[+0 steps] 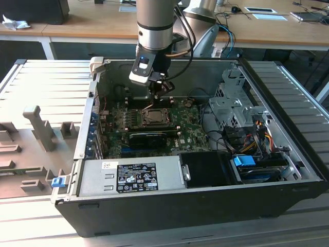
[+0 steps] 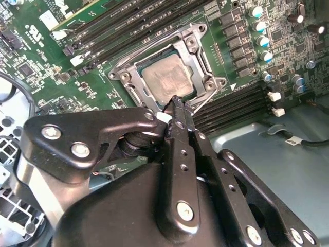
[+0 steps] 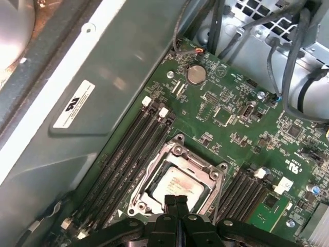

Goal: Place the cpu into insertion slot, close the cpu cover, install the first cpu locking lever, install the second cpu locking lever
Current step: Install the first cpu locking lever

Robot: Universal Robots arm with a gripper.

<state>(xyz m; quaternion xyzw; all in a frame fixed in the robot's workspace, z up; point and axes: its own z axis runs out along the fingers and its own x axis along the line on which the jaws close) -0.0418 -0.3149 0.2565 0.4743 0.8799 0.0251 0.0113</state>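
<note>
- Hovering low inside the open computer case [image 1: 288,154], the gripper [image 2: 177,104] is clenched, its fingertips pressed together with nothing visible between them.
- Sitting in the insertion slot [image 1: 153,117], the cpu [image 2: 167,80] is showing its dull metal top through the cut-out of the cpu cover [image 2: 201,56], which appears to be lying down flat around it. I cannot tell whether that frame is latched.
- Pointing at the socket's near edge in both wrist views, the closed tip is leaving very little room. A push landing slightly off could be scraping the chip's top or skidding off the thin frame onto the green board [image 3: 231,118].
- Pressing on a cover that is not fully seated is the main worry. If the chip is sitting even a little crooked underneath, force from above could be bending the pins below it.
- Working just beside the memory slots [image 3: 133,149] is adding risk, since a sideways slip of the narrow tip could be catching their white clips or nearby components.
- Crowding the space around the arm are the case wall [image 3: 103,62] and the dark cables [image 3: 293,62]. A wide swing of the wrist could be snagging a cable or knocking the wall.
</note>
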